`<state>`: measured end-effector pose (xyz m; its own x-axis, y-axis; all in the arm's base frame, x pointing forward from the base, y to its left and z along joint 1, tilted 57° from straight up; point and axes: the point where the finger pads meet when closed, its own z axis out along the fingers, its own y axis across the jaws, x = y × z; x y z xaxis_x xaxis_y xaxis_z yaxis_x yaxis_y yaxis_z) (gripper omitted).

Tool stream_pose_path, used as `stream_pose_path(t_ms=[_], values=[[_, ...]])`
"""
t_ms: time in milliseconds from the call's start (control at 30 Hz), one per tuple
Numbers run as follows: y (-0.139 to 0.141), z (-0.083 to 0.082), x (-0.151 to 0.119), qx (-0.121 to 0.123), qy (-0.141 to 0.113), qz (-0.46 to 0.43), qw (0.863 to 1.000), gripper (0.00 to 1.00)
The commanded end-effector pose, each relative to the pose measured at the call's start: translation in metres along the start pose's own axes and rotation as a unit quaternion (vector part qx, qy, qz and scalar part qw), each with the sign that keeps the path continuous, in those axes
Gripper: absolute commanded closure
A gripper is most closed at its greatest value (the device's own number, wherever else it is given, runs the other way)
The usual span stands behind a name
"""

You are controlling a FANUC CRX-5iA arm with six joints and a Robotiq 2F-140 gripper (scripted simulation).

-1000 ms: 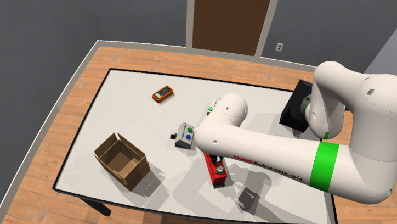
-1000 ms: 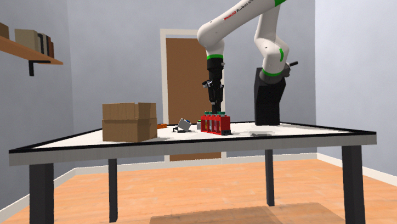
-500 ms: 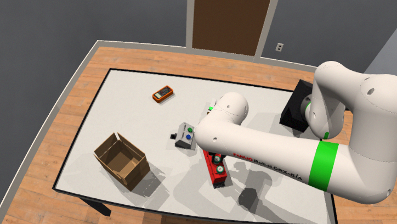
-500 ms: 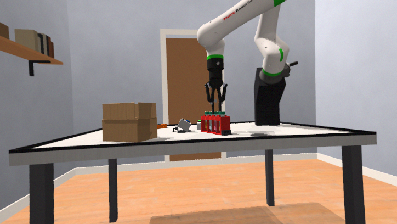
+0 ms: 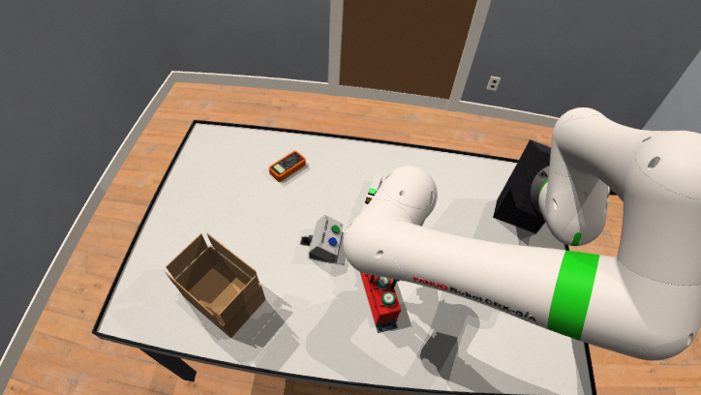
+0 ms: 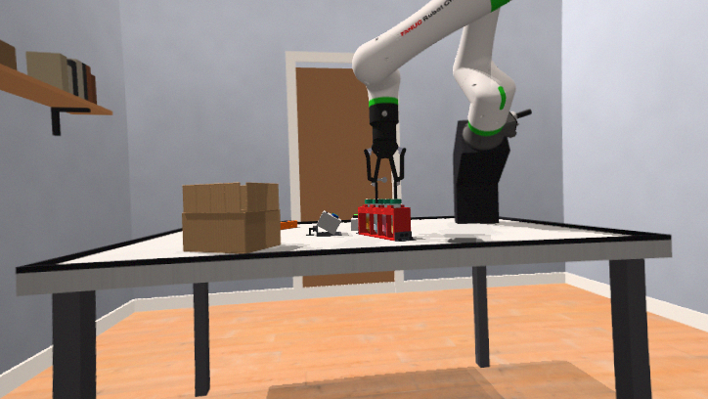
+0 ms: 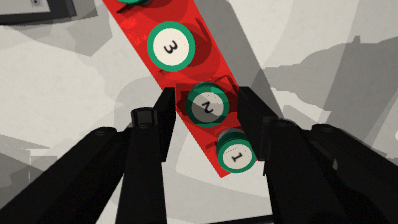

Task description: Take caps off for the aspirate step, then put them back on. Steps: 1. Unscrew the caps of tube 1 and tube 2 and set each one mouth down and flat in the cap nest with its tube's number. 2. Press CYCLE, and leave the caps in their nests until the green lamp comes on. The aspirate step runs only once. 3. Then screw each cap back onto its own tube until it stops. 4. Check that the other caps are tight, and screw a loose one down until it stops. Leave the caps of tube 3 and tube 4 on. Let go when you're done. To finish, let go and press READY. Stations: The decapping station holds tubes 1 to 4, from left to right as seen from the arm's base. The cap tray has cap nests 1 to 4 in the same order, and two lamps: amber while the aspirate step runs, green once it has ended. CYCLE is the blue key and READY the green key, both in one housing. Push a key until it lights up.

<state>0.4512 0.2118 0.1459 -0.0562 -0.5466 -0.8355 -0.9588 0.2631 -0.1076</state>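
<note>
Red and blocky, the rack (image 7: 150, 30) lies on our matte white counter (image 5: 235, 205). Round green-rimmed caps with white faces top its tubes. Our black pincer (image 7: 206, 107) stands open, its flat pads apart on either side of cap 2 (image 7: 207, 104), gripping nothing.

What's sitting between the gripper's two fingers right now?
In the wrist view, cap 2, seated on its tube in the red rack, sits between the open gripper fingers, untouched.
</note>
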Motion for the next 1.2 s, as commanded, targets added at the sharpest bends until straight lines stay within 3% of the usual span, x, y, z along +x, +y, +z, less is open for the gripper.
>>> stream_pose_path(t_ms=[0,133,267,400,467,600,767,1067,1100,1167], values=[[-0.0005,-0.0006,0.0001,0.001,0.000,0.000,1.000,0.59],[-0.0005,-0.0006,0.0001,0.001,0.000,0.000,1.000,0.59],[-0.0005,-0.0011,0.0001,0.000,0.000,-0.147,0.989,0.59],[-0.0005,-0.0011,0.0001,0.000,0.000,-0.175,0.985,0.59],[-0.0005,-0.0011,0.0001,0.000,0.000,-0.266,0.964,0.59],[-0.0005,-0.0011,0.0001,0.000,0.001,-0.352,0.936,0.59],[-0.0004,-0.0011,0.0001,0.000,0.001,-0.465,0.885,0.59],[-0.0005,-0.0010,0.0000,0.000,0.000,-0.472,0.882,0.59],[-0.0005,-0.0010,0.0000,0.000,0.000,-0.472,0.882,0.70],[-0.0004,-0.0010,0.0001,0.000,0.001,-0.471,0.882,0.70]])
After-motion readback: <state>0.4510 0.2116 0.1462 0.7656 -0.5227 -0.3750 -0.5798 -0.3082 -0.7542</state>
